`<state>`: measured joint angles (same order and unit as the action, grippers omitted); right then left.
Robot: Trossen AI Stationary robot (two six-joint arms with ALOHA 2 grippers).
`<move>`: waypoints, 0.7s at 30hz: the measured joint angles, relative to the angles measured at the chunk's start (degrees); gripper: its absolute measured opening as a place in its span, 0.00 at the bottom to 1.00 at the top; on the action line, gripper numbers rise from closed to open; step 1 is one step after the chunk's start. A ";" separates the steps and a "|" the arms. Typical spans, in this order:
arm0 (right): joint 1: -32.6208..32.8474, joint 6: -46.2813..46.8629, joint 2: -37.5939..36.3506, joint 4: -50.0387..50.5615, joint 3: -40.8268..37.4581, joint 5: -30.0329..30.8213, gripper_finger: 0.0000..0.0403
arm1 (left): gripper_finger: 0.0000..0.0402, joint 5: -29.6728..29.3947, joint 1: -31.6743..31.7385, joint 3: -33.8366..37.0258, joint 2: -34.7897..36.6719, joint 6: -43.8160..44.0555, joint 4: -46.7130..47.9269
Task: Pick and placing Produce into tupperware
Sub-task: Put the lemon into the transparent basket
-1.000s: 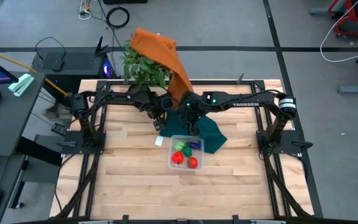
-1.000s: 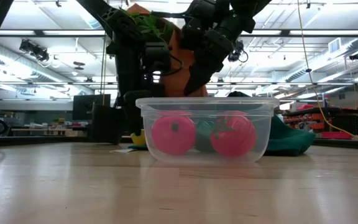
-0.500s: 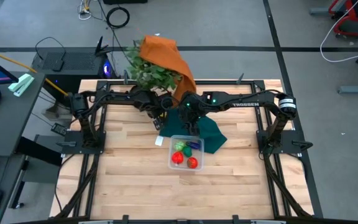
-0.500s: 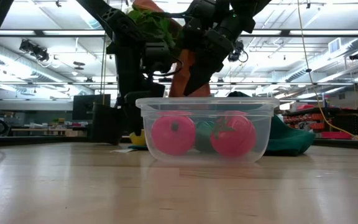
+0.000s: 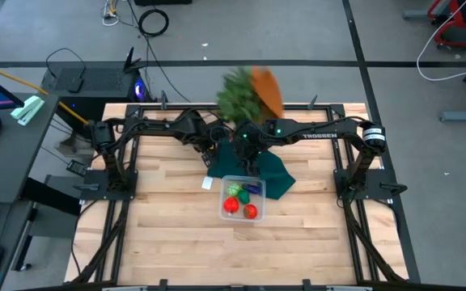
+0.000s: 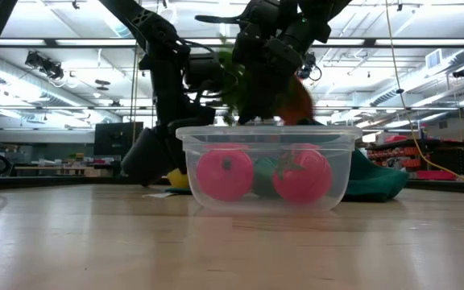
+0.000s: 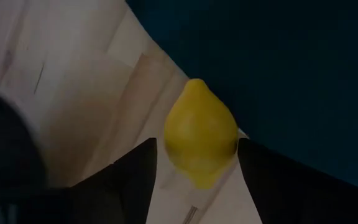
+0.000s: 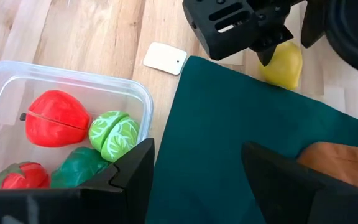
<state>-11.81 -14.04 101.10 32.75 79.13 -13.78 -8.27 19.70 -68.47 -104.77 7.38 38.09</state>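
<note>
The clear tupperware (image 5: 241, 198) sits mid-table and holds red (image 8: 56, 118) and green (image 8: 114, 134) toy produce. A yellow lemon (image 7: 201, 134) lies on the wood at the edge of the dark teal cloth (image 8: 229, 124), on the container's far left. My left gripper (image 7: 197, 180) is open and points down over the lemon, one finger on either side. My right gripper (image 8: 197, 180) is open and hovers above the teal cloth just beyond the container, touching nothing. My left gripper comes at the lemon (image 8: 281, 62) from above, its fingers (image 7: 135, 174) close on both sides of it. The lemon rests on the table. Whether the fingers touch it, I cannot tell.
A small white block (image 8: 165, 58) lies on the wood between the container and the lemon. A leafy plant (image 5: 239, 93) and an orange cloth (image 5: 267, 89) show blurred at the table's far edge, above the arms. Bare wood lies toward the near edge.
The leafy plant and the orange cloth have swung along the far edge from the table's left toward its right, and are blurred now. The orange cloth no longer hangs down behind the container in the low view. Both grippers have kept their places.
</note>
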 joint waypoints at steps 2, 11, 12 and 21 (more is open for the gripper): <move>0.00 0.01 0.00 0.02 0.00 0.00 0.51 | 0.58 0.12 -0.02 0.01 0.18 0.80 -0.04; -0.07 -0.20 0.00 0.00 0.00 0.02 0.51 | 0.55 -0.02 0.02 0.02 5.89 2.04 -2.65; -0.09 -0.32 0.01 -0.01 0.00 0.02 0.51 | 0.55 -0.04 0.04 0.02 6.29 1.41 -2.66; -0.07 -0.64 0.02 0.39 0.00 0.04 0.51 | 0.56 5.29 0.74 0.02 6.86 1.45 -2.60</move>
<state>-11.88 -14.68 101.12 33.15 79.13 -13.74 -2.99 20.45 -68.45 -97.91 8.84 35.48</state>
